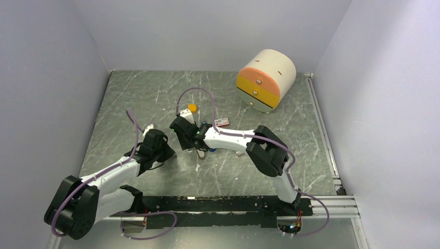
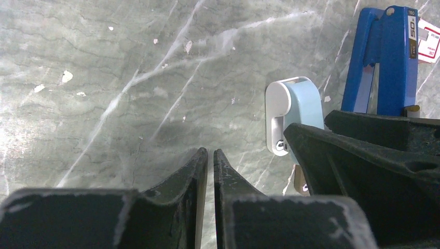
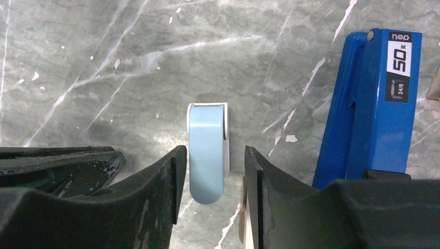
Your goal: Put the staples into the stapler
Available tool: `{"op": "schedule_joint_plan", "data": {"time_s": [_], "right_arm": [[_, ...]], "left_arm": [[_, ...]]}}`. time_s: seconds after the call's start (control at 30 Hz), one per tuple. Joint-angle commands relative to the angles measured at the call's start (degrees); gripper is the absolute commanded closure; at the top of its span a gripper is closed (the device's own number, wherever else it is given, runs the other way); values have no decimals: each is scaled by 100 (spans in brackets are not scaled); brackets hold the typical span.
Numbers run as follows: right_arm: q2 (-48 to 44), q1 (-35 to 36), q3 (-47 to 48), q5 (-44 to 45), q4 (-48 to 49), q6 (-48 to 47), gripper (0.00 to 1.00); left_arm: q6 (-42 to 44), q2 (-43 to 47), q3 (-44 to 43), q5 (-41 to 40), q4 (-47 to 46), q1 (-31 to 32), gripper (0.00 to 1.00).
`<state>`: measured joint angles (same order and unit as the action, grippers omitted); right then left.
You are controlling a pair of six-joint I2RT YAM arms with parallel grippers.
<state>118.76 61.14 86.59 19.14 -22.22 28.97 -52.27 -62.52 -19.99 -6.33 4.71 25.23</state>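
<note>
We record a cream drum-shaped drawer unit (image 1: pixel 265 78) at the far right of the grey marbled worktop (image 1: pixel 135 98), with a small red-and-white box (image 1: pixel 221 122) nearer centre.

Grey marbled table (image 1: pixel 155 98), blue stapler (image 3: pixel 381 104), pale blue-and-white gadget (image 3: pixel 206 150), red-and-white box (image 1: pixel 222 122), round drawer unit (image 1: pixel 264 80)

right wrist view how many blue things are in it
2: a pale blue piece between the fingers of the right gripper, and a dark blue stapler further right. The gripper may hide others.

Blue stapler (image 3: pixel 381 104) label: "50", "24/8". Red-white box (image 2: pixel 428 42) print unreadable.
</note>
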Motion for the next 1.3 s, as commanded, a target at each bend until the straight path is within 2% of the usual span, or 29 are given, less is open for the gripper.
{"op": "schedule_joint_plan", "data": {"time_s": [0.0, 0.1, 0.23, 0.37, 0.5, 0.67, 0.73, 0.83, 1.0, 1.27], "right_arm": [[-311, -6, 6, -87, 159, -73, 51], [-608, -24, -187, -107, 277, -99, 50], [-1468, -61, -856, 174, 692, -160, 47], [-2608, -238, -1628, 745, 803, -258, 36], [-3704, -442, -2338, 1363, 540, -456, 27], [-4929, -514, -2544, 2341, -242, -771, 4], [-5339, -516, -2444, 2740, -577, -814, 0], [-5858, -515, -2234, 3401, -978, -901, 0], [-6548, -514, -1873, 3991, -1345, -1071, 0], [-7105, -516, -1684, 4512, -1390, -1091, 0]], "left_arm": [[54, 98, -137, -118, 72, -1, 84], [108, 188, -224, -102, 155, -1, 81], [345, 518, -462, -30, 341, -1, 71], [829, 899, -1008, 88, 710, -1, 60], [1422, 1214, -1845, 30, 1382, 2, 42], [2410, 1586, -3103, -263, 2328, 8, 20], [2746, 1645, -3615, -511, 2709, 8, 17], [3159, 1600, -4423, -941, 3372, 8, 10], [3645, 1662, -5335, -1383, 3999, 8, 7], [3807, 1818, -5885, -1667, 4428, 3, 6]]}}
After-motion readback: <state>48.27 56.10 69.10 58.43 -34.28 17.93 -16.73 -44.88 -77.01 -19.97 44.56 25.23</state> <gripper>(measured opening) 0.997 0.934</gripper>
